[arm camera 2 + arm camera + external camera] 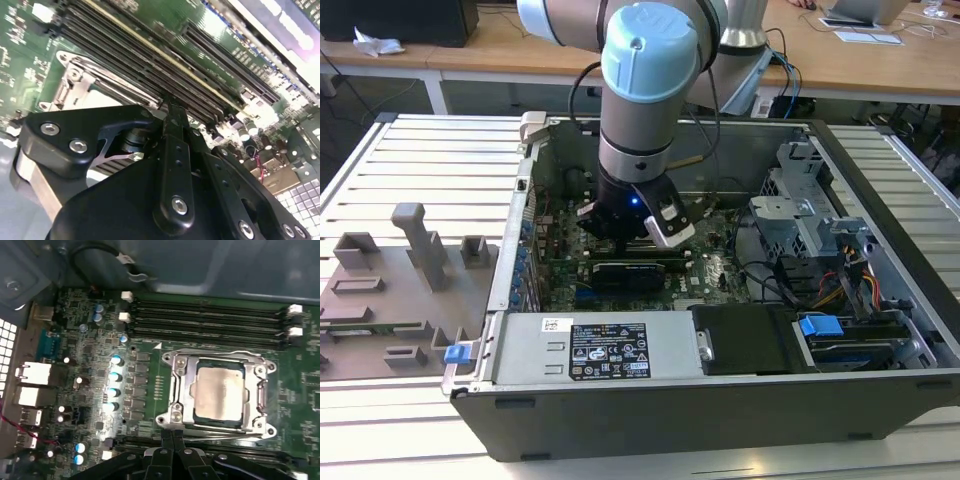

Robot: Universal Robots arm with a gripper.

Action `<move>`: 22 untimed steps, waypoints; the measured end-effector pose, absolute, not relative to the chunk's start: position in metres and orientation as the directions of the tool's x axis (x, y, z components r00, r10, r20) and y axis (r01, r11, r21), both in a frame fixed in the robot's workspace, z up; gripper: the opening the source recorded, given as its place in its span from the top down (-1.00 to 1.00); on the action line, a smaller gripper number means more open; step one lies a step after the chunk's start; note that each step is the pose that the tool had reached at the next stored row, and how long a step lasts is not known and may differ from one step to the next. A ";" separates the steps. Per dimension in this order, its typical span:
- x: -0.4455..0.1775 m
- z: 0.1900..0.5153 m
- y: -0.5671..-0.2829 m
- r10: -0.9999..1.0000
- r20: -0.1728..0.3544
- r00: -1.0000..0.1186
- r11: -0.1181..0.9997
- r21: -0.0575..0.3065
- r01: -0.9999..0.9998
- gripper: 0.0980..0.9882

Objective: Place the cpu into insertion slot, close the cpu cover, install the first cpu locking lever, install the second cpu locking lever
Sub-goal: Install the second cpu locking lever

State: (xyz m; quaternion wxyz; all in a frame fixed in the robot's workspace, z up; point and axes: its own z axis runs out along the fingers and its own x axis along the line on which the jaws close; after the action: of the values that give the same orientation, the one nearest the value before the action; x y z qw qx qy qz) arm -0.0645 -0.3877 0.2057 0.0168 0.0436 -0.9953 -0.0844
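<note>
Layout about the square dark metal-rimmed insertion slot [217,392].
The small flat silvery-beige cpu [219,391] lies in the slot, the thin silver-grey cpu cover [181,390] closed around it; the black gripper [172,436] touches the slot's edge; long black memory slots [205,320] lie beyond the opposite edge.

Printed matter is seen in the exterior view on a black label [609,351] stuck to the grey power supply housing [525,350] at the near side of the open computer case, but its white lines and small marks cannot be read. A small white sticker [557,324] with a dark code pattern is seen just beside the label's far corner toward the exterior view's left, and it too cannot be read.
</note>
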 end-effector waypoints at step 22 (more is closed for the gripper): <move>-0.073 0.195 -0.387 -0.151 0.014 -0.988 0.957 0.253 -0.143 0.98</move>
State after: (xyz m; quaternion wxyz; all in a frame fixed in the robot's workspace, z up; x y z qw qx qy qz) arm -0.0726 -0.3869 0.1952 0.0168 0.0743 -0.9890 -0.1268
